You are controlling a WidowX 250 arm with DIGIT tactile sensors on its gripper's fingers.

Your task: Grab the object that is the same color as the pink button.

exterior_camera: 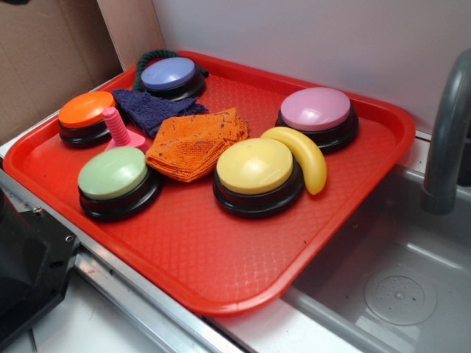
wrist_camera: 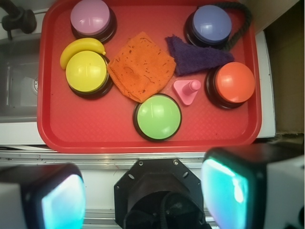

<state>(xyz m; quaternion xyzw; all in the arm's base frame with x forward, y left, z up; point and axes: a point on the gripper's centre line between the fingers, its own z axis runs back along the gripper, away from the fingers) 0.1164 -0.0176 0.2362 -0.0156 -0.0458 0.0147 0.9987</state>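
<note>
The object, a small bright pink peg (exterior_camera: 116, 131) (wrist_camera: 188, 90), stands upright on the red tray (exterior_camera: 221, 272) (wrist_camera: 95, 138) between the orange button (exterior_camera: 85, 115) (wrist_camera: 233, 83) and the green button (exterior_camera: 116, 179) (wrist_camera: 157, 117). The pink button (exterior_camera: 317, 115) (wrist_camera: 92, 18) sits at the tray's far right corner in the exterior view. In the wrist view my gripper (wrist_camera: 145, 193) is open, its fingers wide apart with nothing between them, high above the counter beside the tray's near edge. The gripper is out of the exterior view.
A yellow button (exterior_camera: 255, 173) (wrist_camera: 87, 72), a banana (exterior_camera: 303, 157) (wrist_camera: 80, 48), an orange cloth (exterior_camera: 195, 142) (wrist_camera: 141, 67), a purple cloth (exterior_camera: 154, 109) (wrist_camera: 195, 57) and a blue-purple button (exterior_camera: 171, 77) (wrist_camera: 211, 26) share the tray. A sink (exterior_camera: 397, 287) with a grey faucet (exterior_camera: 446, 140) lies right. The robot's black base (wrist_camera: 159, 195) sits below.
</note>
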